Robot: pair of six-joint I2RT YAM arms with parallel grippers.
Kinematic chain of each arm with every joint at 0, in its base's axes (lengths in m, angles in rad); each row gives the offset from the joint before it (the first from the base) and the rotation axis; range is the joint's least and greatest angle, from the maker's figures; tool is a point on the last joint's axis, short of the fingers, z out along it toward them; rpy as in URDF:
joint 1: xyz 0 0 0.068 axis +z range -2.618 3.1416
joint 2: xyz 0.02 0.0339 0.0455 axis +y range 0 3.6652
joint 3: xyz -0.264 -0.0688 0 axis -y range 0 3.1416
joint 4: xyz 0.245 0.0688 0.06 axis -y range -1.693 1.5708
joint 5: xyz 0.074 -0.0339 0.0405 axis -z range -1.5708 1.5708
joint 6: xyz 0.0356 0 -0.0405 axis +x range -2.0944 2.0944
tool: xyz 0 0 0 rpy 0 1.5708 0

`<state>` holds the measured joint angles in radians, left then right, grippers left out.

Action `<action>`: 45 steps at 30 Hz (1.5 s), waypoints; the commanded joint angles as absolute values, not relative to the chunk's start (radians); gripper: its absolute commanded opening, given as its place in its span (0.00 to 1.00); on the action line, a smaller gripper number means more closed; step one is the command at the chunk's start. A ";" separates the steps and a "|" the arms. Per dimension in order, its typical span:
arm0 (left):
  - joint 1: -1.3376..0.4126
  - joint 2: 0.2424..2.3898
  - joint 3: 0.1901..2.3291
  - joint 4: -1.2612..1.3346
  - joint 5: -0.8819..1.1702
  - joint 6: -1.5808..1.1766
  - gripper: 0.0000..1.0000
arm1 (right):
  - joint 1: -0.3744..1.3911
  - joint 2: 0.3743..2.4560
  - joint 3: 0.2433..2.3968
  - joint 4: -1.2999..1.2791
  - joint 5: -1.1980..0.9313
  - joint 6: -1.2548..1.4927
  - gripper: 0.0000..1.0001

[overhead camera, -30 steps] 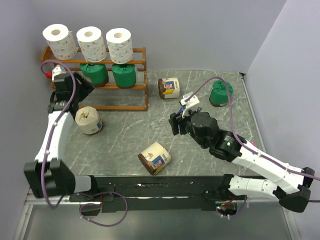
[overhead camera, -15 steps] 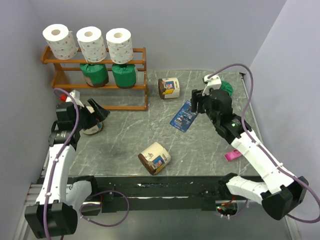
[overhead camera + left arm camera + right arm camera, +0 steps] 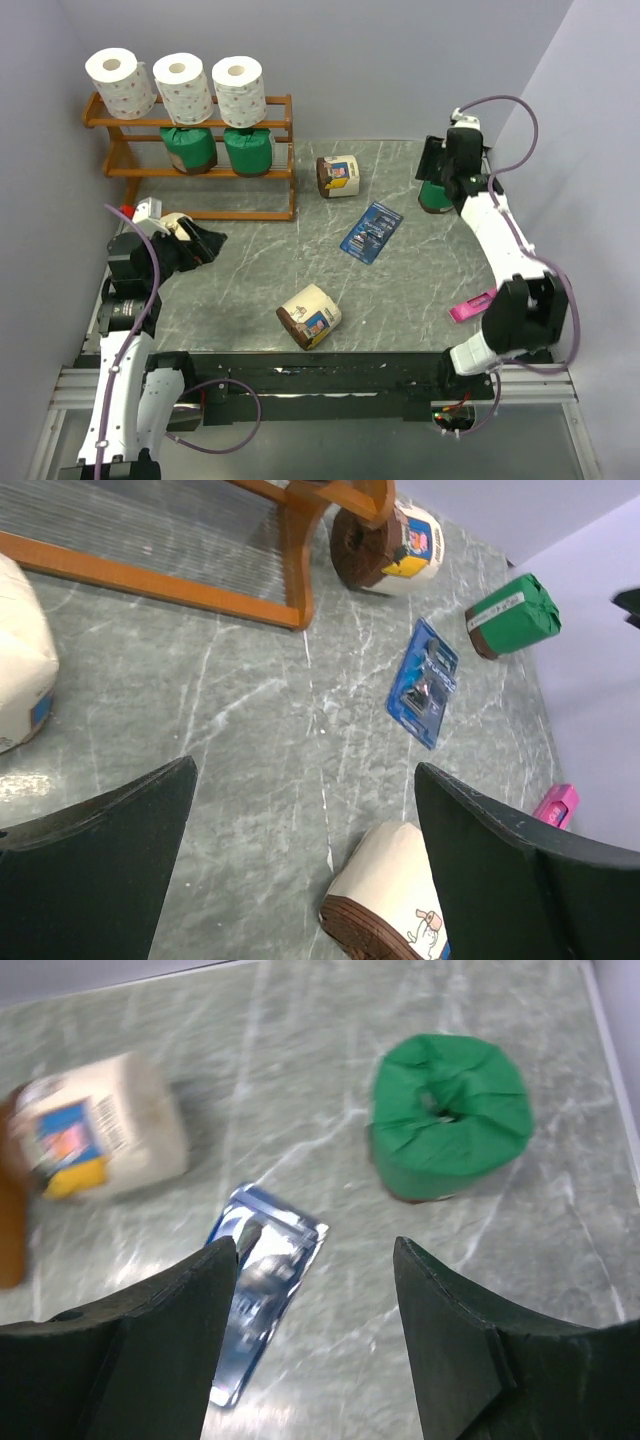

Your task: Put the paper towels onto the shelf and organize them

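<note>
The shelf (image 3: 280,172) stands at the far left with three white rolls (image 3: 184,85) on its top tier and two green rolls (image 3: 218,148) on the middle tier. A third green roll (image 3: 436,194) stands at the far right, showing in the right wrist view (image 3: 450,1115). My right gripper (image 3: 437,165) hovers open just above it. Cream-and-brown rolls lie near the shelf (image 3: 338,173), at the front (image 3: 310,315), and beside my left gripper (image 3: 176,224). My left gripper (image 3: 205,243) is open and empty; its view shows the front roll (image 3: 395,900) between its fingers.
A flat dark-blue packet (image 3: 371,232) lies mid-table, also in the left wrist view (image 3: 425,683) and the right wrist view (image 3: 260,1280). A small pink item (image 3: 472,305) lies near the right edge. Walls close in on the left, back and right.
My left arm pulled back from the shelf toward the near left. My right arm swung from mid-table to the far right over the green roll, uncovering the blue packet and pink item.
</note>
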<state>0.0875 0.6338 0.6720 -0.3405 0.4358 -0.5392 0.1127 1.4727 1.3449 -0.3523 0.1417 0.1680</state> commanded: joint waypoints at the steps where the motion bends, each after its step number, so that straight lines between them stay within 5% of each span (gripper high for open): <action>1: 0.048 0.600 0.672 -0.311 0.437 -0.534 0.96 | 0.034 1.618 1.462 -0.345 0.134 0.222 0.70; 28: 0.008 0.597 0.672 -0.327 0.394 -0.525 0.96 | -0.032 2.201 1.888 -0.451 0.055 0.066 0.64; 34: 0.008 0.583 0.673 -0.325 0.379 -0.525 0.96 | -0.032 2.166 1.862 -0.443 0.074 0.045 0.46; 45: 0.008 0.586 0.676 -0.341 0.351 -0.525 0.96 | -0.008 1.870 1.658 -0.325 0.061 0.040 0.34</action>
